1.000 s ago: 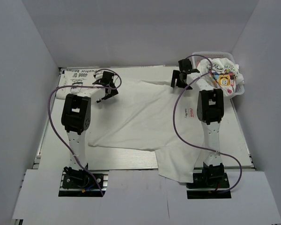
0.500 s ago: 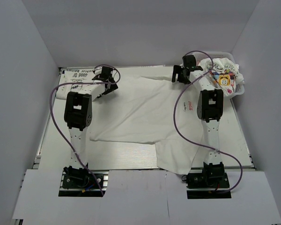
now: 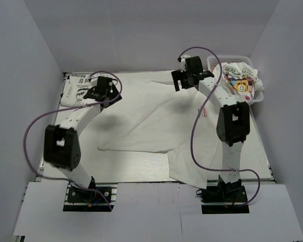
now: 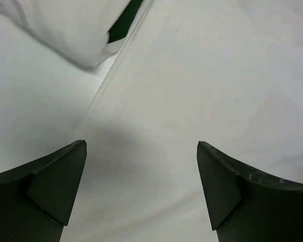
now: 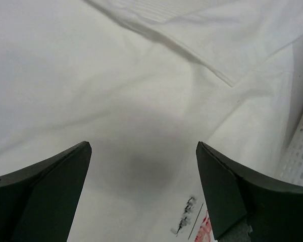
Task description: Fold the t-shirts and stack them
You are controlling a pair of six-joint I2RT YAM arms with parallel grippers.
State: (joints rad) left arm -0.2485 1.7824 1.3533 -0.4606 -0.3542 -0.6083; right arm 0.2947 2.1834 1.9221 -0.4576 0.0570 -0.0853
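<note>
Lettering is readable in only one place: the folded t-shirt [image 3: 76, 85], lying at the far left corner of the table [image 3: 131, 164], carries dark print that is upside down from above and seems to read "good ol'", with a further line beyond it too cut off to make out. In the left wrist view a plain dark green patch shows at the top, on a folded edge.

A second, spread t-shirt [image 3: 151, 121] lies open across the middle of the table, its hem hanging over the near edge. Its small red-and-white logo sits beside the right arm; the script is too small to read, and in the right wrist view the dark mark next to the red print is blurred.

A third, crumpled t-shirt [image 3: 240, 80] with a yellow cartoon fills the white mesh basket [image 3: 231, 57] at the far right corner.

Both claws stand wide apart and hold nothing: the left gripper [image 3: 102, 92] above the spread shirt's far left part, just beside the folded one, the right gripper [image 3: 184, 80] above its far right part, near the basket.
</note>
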